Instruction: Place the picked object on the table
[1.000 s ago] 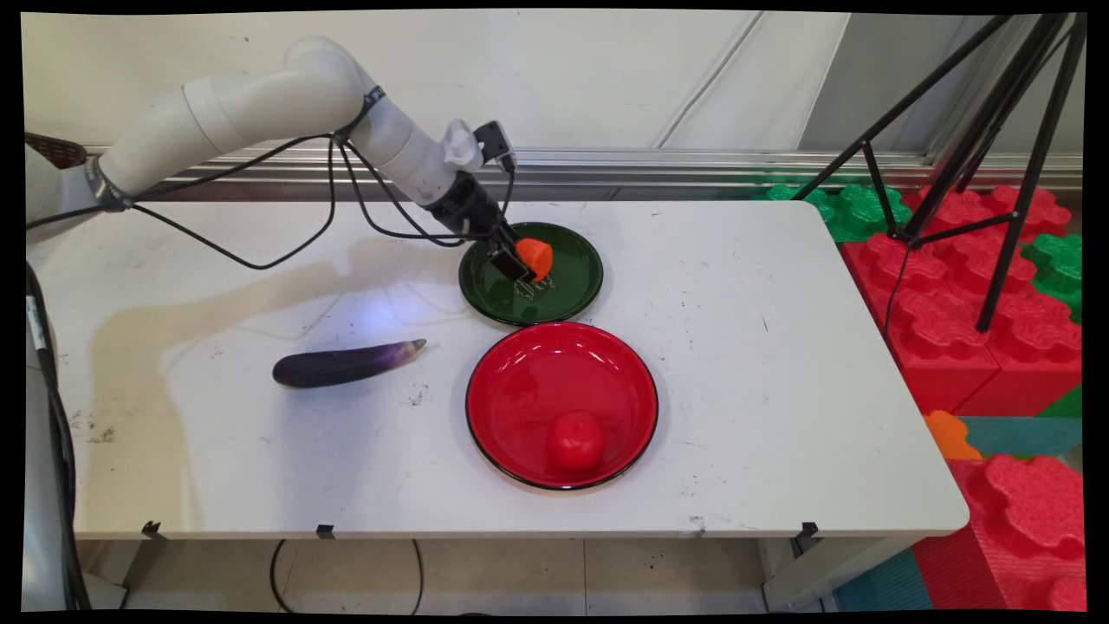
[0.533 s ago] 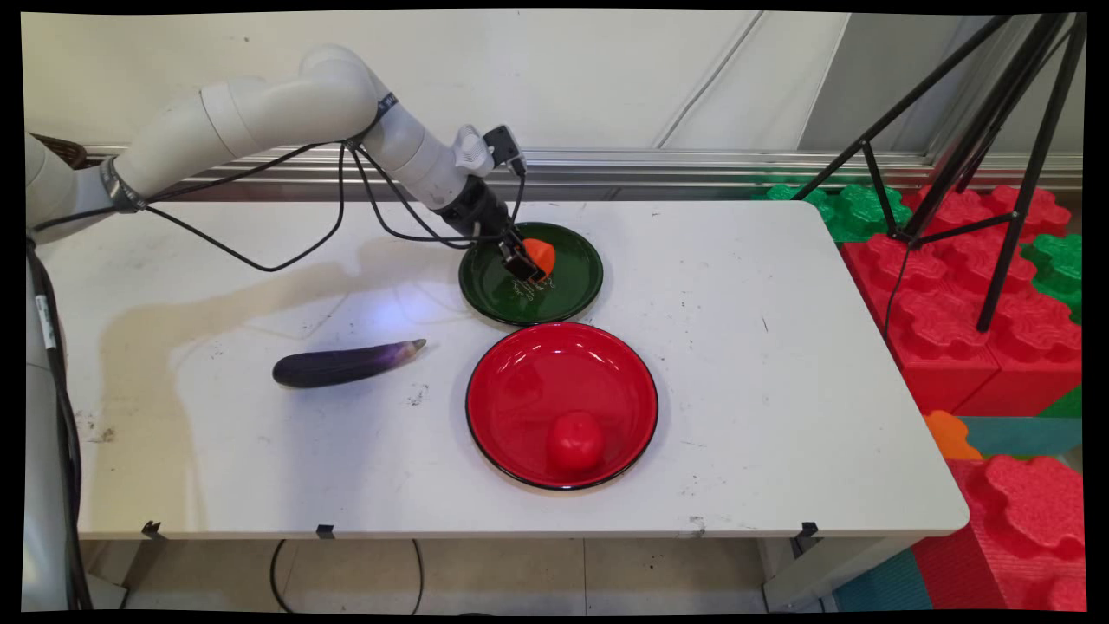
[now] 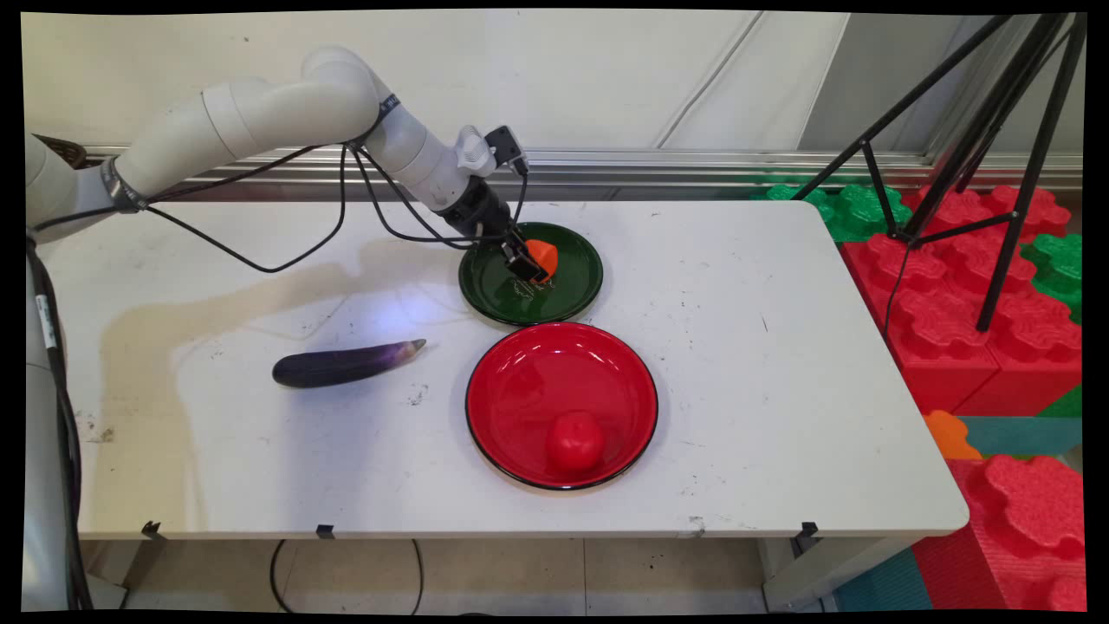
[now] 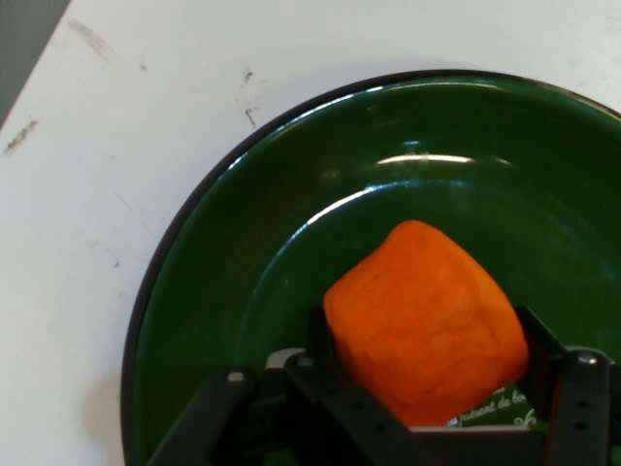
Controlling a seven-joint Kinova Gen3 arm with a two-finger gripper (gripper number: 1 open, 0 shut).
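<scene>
While the white arm reaches in from the upper left with black cables hanging beneath it, its gripper is down inside the green plate, which sits toward the far middle of the white table. Between the two black fingers sits an orange chunk of food, blocky with rounded edges. The hand view shows that chunk filling the gap, with one finger against its left side and the other against its right, so the jaws are closed on it. From these pictures I cannot tell whether the chunk rests on the plate's bottom or is held just above it. The glossy inside of the green plate and its dark rim curve round the chunk, and bare table shows beyond the rim.

Just near of the green plate, with the rims almost touching, lies a larger red plate with a black edge. A red tomato sits in the red plate's near part. Well to the left of the red plate, a dark purple eggplant lies on the bare table with its paler tip pointing right.

Off the table's right end stand big red and green foam blocks, and the black legs of a tripod rise over them
</scene>
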